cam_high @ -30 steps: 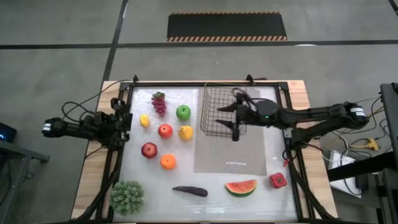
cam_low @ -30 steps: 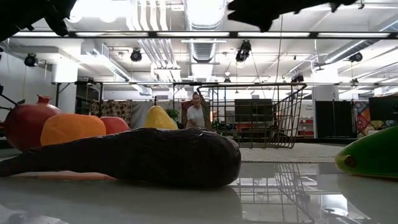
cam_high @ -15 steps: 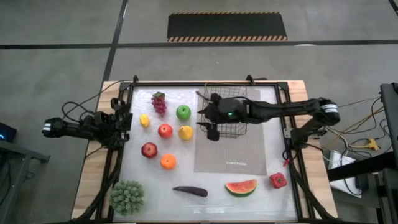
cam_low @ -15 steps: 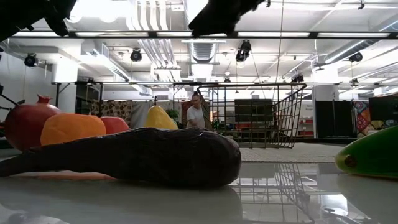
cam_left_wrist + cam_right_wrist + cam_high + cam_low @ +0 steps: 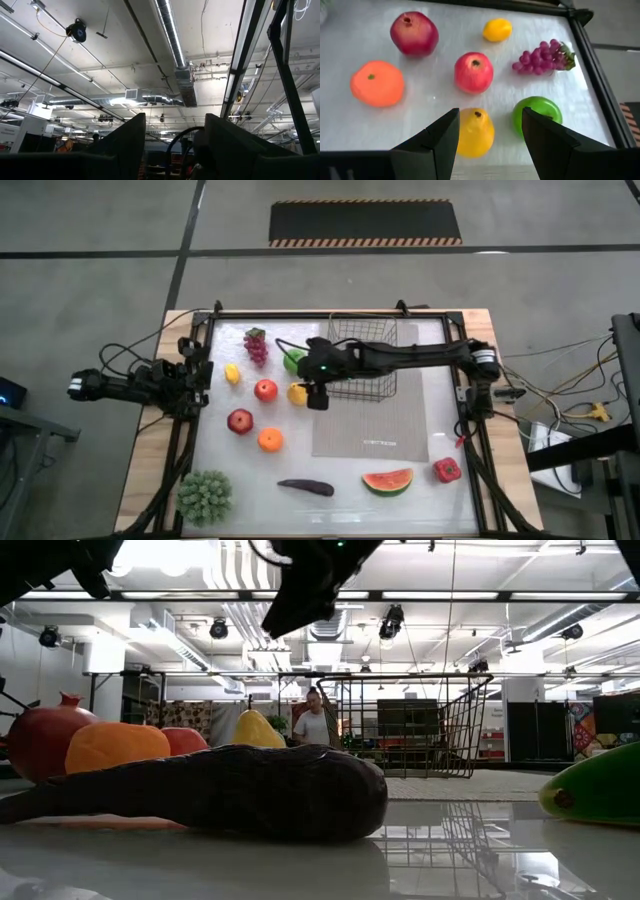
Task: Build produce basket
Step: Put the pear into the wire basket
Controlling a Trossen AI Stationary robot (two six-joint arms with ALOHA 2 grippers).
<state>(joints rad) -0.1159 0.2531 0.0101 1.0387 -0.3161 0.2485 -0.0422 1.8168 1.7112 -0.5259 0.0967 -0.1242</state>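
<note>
A: How is the right arm posed?

B: It reaches long and nearly straight across the table (image 5: 440, 480) from the right side, passing over the basket (image 5: 362, 360). The right jaws (image 5: 316, 394) hang above the yellow pear (image 5: 297, 392), not touching it.

A: And their state?

B: Spread apart with nothing between them. In the right wrist view the pear (image 5: 475, 131) shows in the gap between the two dark fingers (image 5: 431, 143), below them, and the green apple (image 5: 538, 115) lies just beside the other finger.

A: What else lies ahead of those jaws?

B: A red apple (image 5: 473, 72) just past the pear, then the orange (image 5: 377, 83), a darker red fruit (image 5: 414, 34), a small yellow fruit (image 5: 497, 29) and the purple grapes (image 5: 544, 59) farther off. All rest on the table, apart from each other.

A: The basket?

B: Behind the jaws, under the forearm, standing at the far end of the grey mat (image 5: 372, 425). I see no produce in it.

A: The left arm?

B: Folded at the table's left edge, well away from the fruit. The left jaws (image 5: 175, 145) point up at the ceiling, spread and empty.

A: Anything nearer the table's front?

B: The eggplant (image 5: 306, 487), watermelon slice (image 5: 387, 480) and red pepper (image 5: 447, 470), far from either jaws. A person (image 5: 317, 722) stands in the room beyond.
</note>
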